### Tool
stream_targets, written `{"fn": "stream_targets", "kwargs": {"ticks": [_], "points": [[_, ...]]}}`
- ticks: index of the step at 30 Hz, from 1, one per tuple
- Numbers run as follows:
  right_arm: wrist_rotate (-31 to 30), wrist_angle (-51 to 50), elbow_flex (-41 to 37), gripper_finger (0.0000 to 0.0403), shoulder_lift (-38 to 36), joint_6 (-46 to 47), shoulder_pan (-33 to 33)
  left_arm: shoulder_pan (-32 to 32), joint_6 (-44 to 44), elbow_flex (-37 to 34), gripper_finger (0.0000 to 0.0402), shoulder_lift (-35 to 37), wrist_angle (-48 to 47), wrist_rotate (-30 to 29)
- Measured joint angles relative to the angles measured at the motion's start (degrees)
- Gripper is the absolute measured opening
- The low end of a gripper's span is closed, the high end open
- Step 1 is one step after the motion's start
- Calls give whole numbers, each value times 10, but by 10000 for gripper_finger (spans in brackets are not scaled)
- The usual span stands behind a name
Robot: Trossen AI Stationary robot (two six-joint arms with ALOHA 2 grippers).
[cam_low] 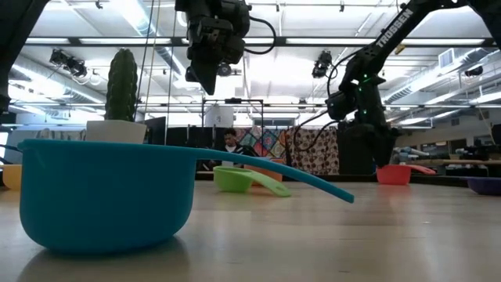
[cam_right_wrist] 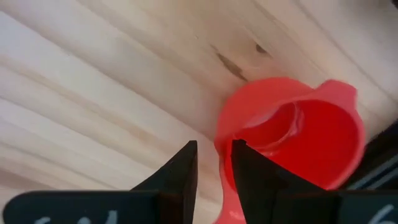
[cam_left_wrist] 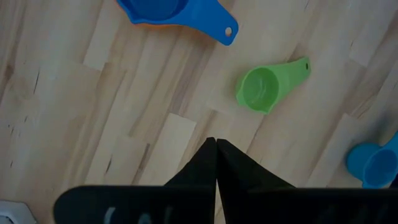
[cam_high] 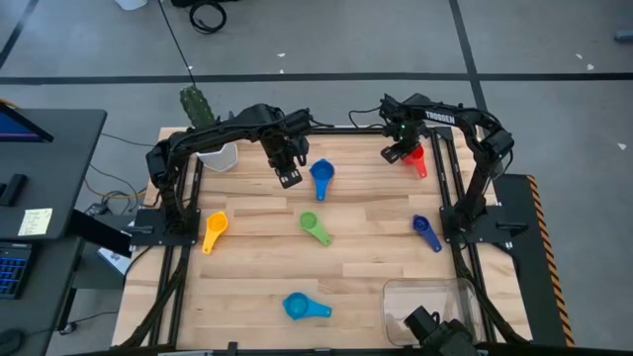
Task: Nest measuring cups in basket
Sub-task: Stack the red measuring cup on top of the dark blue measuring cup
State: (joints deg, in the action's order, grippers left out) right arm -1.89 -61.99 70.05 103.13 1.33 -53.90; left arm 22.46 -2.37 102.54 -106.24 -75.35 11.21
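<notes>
The red cup stands on the table near its far right corner. My right gripper is down at it and open by a narrow gap, one finger over the red cup's hollow and one outside its wall. My left gripper hangs shut above the table, just left of a blue cup; an orange rim shows under that blue cup. The green cup, an orange-yellow cup, a dark blue cup and a light blue cup lie apart on the wood. The clear basket sits at the near right corner. My right gripper has the red cup's side wall between its fingers, coming from above. A strip of wood shows between the outer finger and the wall, and I cannot tell whether the inner finger touches it. The cup rests on the table.
A white pot with a green cactus stands at the far left corner, behind my left arm. A dark device sits at the near edge by the basket. Bare wood lies between the scattered cups in the table's middle.
</notes>
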Motion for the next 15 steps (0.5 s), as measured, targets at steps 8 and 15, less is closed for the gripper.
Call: {"fn": "stream_targets", "kwargs": {"ticks": [8, 15], "points": [[-52, 12, -18, 96, 0, 0, -3, 0, 0, 0, 9, 0, 0, 0], [-50, 25, -17, 15, 0, -10, -3, 0, 0, 0, 9, 0, 0, 0]]}}
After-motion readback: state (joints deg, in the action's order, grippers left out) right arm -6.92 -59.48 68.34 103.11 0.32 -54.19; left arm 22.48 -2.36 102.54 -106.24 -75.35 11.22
